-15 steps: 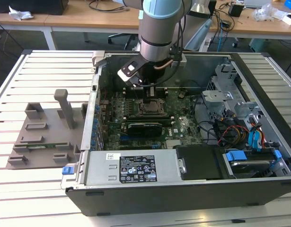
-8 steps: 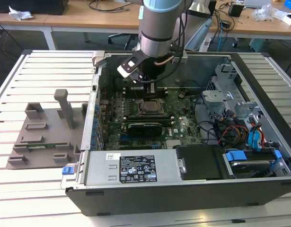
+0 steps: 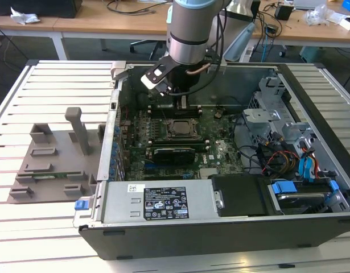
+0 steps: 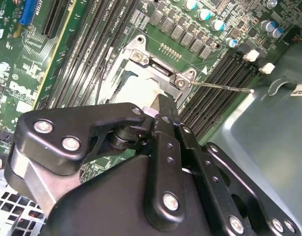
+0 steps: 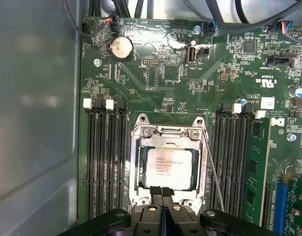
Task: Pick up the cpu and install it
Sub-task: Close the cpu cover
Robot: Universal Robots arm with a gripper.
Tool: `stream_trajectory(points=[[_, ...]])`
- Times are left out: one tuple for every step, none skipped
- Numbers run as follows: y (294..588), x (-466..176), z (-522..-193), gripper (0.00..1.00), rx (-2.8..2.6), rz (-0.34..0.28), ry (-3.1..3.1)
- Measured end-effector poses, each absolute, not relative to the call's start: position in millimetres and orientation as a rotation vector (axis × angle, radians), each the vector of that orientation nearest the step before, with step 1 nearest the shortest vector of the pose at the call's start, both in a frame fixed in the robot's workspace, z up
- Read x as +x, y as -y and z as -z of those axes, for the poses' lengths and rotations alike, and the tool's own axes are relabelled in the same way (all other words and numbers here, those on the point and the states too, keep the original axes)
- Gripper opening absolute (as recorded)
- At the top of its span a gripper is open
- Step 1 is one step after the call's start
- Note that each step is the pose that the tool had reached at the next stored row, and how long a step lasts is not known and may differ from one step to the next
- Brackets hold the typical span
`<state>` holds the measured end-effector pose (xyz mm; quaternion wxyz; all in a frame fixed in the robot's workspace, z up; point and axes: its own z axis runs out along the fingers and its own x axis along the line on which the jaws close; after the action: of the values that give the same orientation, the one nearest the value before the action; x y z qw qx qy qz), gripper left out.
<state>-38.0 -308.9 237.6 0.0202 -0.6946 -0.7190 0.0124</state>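
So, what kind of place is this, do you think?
Probably a robotics lab or workshop: a robot arm reaches into an open computer case lying on a slatted metal table, and wooden desks with cables stand behind.

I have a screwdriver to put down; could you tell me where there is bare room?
The slatted table is bare in front of the grey tray and behind it. Inside the case it is crowded: the gripper hangs over the cpu, with cables on the exterior view's right.
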Motion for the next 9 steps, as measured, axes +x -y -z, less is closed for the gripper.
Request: stream_trajectory(points=[[308.9, -38.0, -238.8, 0.11, -2.155, -0.038, 2.23], [308.9, -38.0, -242.2, 0.11, -2.155, -0.039, 2.23], [308.9, -38.0, -244.9, 0.11, -2.155, -0.039, 2.23], [308.9, -38.0, -246.9, 0.11, -2.155, -0.039, 2.23], [308.9, -38.0, -249.8, 0.11, -2.155, -0.039, 2.23], [308.9, -38.0, -252.4, 0.11, -2.155, -0.039, 2.23], [308.9, -38.0, -255.1, 0.11, -2.155, -0.039, 2.23], [309.0, -38.0, -257.6, 0.11, -2.155, -0.039, 2.23], [308.9, -38.0, -259.6, 0.11, -2.155, -0.039, 2.23]])
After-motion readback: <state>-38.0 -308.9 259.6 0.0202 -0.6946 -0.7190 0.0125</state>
